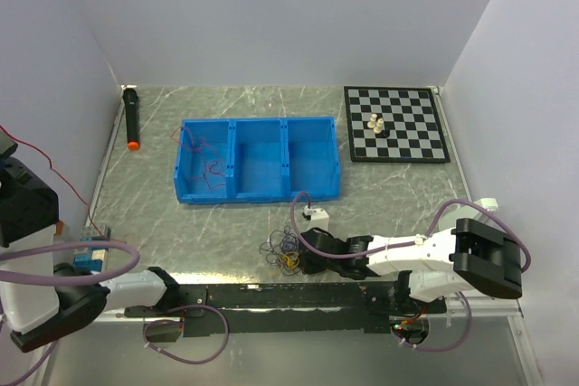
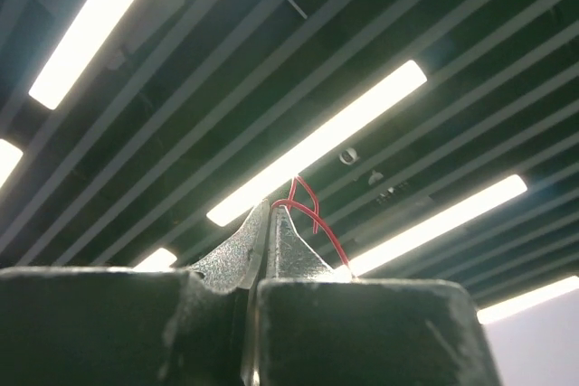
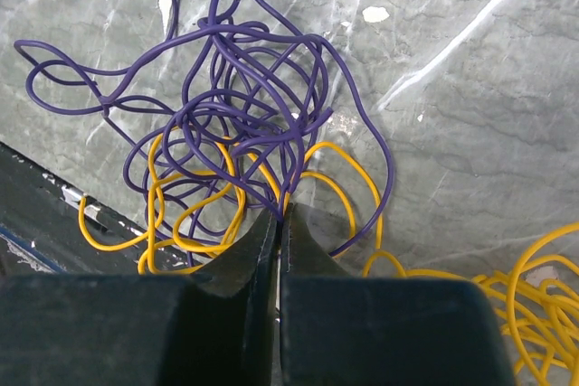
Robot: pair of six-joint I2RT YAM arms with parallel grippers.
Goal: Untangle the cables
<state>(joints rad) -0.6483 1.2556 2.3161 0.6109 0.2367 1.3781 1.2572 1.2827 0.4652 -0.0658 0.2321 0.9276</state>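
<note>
R hand (image 3: 282, 216) pressed shut on purple/yellow cables (image 3: 258, 119), lying on surface (image 3: 470, 88) by near edge. L hand (image 2: 271, 210) pinches red wire (image 2: 312, 216) up high. Risk, we think: pulling w/ strands looped tightens knots, or drags them off edge; red wire may slip.

Top looks down; left wrist faces ceiling (image 2: 136, 133); right wrist closely shares cables (image 3: 237, 137).
</note>
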